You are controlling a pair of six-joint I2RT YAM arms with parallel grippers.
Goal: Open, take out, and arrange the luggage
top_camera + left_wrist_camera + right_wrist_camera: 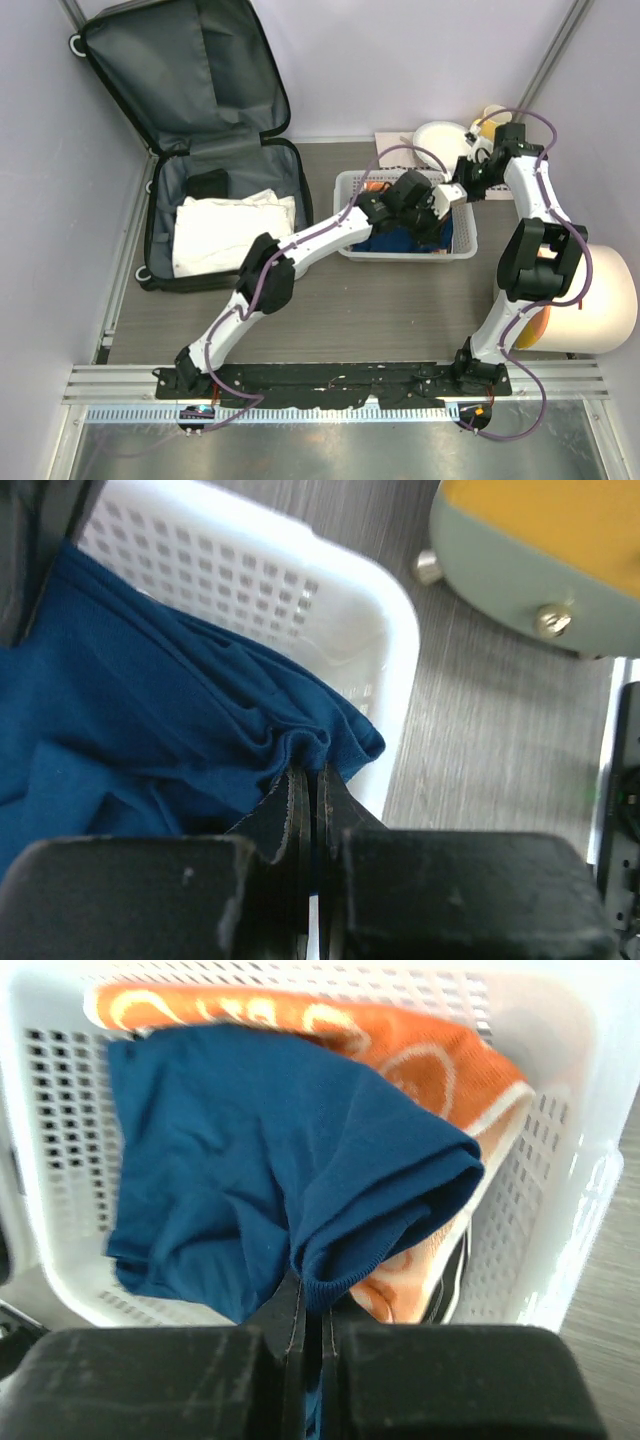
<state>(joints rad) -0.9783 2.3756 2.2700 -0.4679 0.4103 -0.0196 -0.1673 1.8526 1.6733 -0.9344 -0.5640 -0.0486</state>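
Left arm [320, 235] hides much of the blue cloth [385, 243] (top view).

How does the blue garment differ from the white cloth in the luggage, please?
The blue garment sits bunched in the white basket; the white cloth lies folded flat in the open luggage. The left gripper and right gripper pinch the blue garment; nothing touches the white cloth. Both are soft fabric.

My left arm [225, 325] and right arm [497, 330] are built of white links joined by chunky black joints, with thin mauve cables [536, 114] looping along them. My left tool [308, 775] and right tool [308, 1300] are matte black, with scuffed blocky bodies and flat finger edges worn pale.
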